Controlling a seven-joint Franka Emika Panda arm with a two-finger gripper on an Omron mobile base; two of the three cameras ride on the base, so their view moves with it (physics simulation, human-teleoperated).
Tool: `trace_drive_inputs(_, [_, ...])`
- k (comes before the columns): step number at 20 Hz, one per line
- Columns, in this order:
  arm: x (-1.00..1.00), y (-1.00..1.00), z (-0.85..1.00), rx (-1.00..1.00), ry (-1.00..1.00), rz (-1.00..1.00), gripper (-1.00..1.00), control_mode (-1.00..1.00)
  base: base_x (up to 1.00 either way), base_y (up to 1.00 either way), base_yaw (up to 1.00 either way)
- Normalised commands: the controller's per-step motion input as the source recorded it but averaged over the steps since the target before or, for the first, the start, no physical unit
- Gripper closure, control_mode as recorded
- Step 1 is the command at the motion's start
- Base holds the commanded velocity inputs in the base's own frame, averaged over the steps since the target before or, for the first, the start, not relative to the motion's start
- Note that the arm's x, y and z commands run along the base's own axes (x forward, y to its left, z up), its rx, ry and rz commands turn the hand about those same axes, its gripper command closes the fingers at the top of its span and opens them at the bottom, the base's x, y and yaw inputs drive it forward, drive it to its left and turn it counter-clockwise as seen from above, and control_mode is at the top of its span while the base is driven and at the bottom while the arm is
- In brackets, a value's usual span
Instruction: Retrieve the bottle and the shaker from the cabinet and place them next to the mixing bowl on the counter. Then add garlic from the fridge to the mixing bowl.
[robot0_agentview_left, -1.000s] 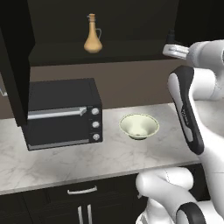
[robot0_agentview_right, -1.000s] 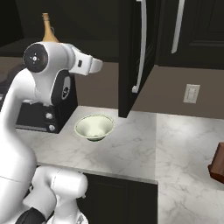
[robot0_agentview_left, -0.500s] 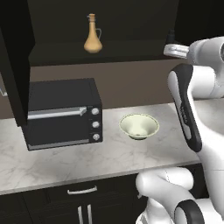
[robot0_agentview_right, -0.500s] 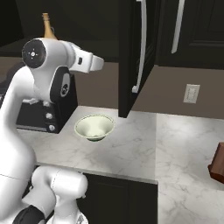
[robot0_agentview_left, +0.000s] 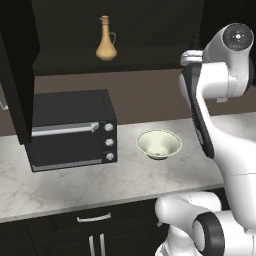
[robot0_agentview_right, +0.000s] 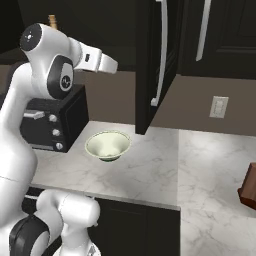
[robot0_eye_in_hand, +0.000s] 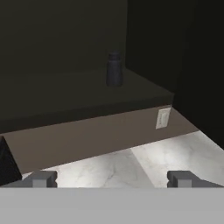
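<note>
reaching toward the cabinet (robot0_agentview_left: 125, 30), the gripper (robot0_eye_in_hand: 111, 178) is standing wide open and empty, facing the shaker (robot0_eye_in_hand: 114, 69) upright on the shelf; next it is needing to advance and close around it.

White arm (robot0_agentview_left: 220, 130) of rounded, glossy segments, with dark grey joint caps and black bands at the joints. Claw (robot0_eye_in_hand: 112, 179) with two small dark grey finger tips (robot0_eye_in_hand: 41, 178).

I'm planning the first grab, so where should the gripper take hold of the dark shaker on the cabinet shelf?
Probably around the shaker's straight lower body, coming level from the open front of the cabinet. It stands upright near the shelf edge, and the open gripper already faces it.
</note>
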Motion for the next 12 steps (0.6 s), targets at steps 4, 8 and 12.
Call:
trace_drive_inputs(4, [0.36, -0.29, -0.01, 0.0, 0.02, 0.0, -1.0, -1.0, 0.0, 0.0, 0.0])
trace_drive_inputs(8, [0.35, -0.39, -0.1, 0.0, 0.0, 0.0, -1.0, -1.0, 0.0, 0.0, 0.0])
trace_drive_inputs(12, [0.4, -0.35, -0.02, 0.0, 0.0, 0.0, -1.0, -1.0, 0.0, 0.0, 0.0])
